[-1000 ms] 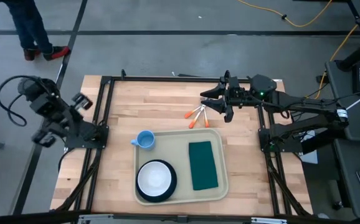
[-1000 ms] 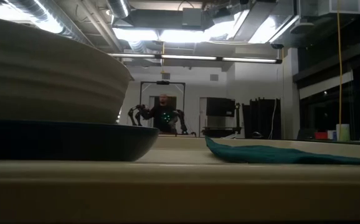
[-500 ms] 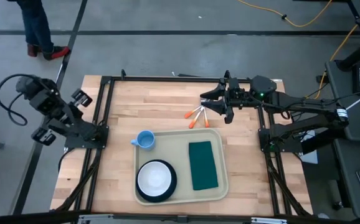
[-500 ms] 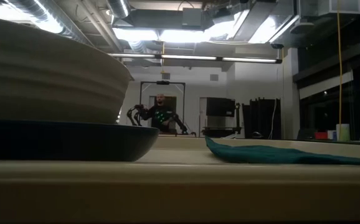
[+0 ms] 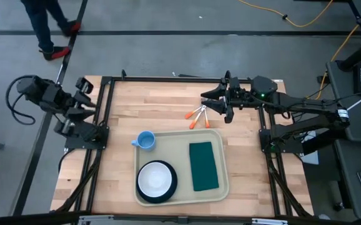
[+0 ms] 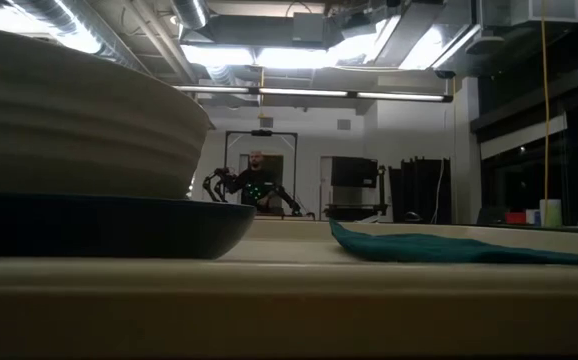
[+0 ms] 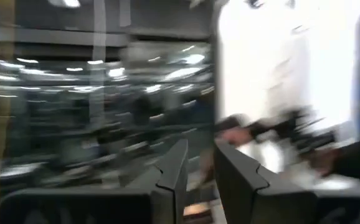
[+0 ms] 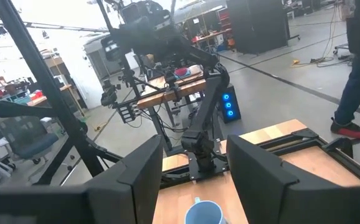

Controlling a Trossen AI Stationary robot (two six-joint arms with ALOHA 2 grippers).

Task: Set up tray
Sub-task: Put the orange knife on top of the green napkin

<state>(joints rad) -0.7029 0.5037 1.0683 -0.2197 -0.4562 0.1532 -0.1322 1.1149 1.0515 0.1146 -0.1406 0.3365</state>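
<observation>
From above, the tray (image 5: 182, 164) sits on the near middle of the wooden table (image 5: 162, 109), with a dark plate (image 5: 156, 181) holding a white bowl (image 5: 155, 177) on its left part and a green napkin (image 5: 203, 165) on its right. A blue cup (image 5: 145, 140) stands on the tray's far-left corner, and a few orange-tipped utensils (image 5: 197, 117) lie just past the far rim. The right gripper (image 5: 215, 102) hovers high above the table, fingers spread apart and holding nothing. The left gripper (image 5: 84, 94) is off at the table's left edge. Low view: just the tray rim (image 6: 289, 300), plate and napkin (image 6: 449, 247) up close. Left wrist view is blurry, but its fingers (image 7: 174, 171) stand slightly apart with nothing between. Right wrist view shows the cup (image 8: 203, 213) past its parted fingers (image 8: 139, 165).
</observation>
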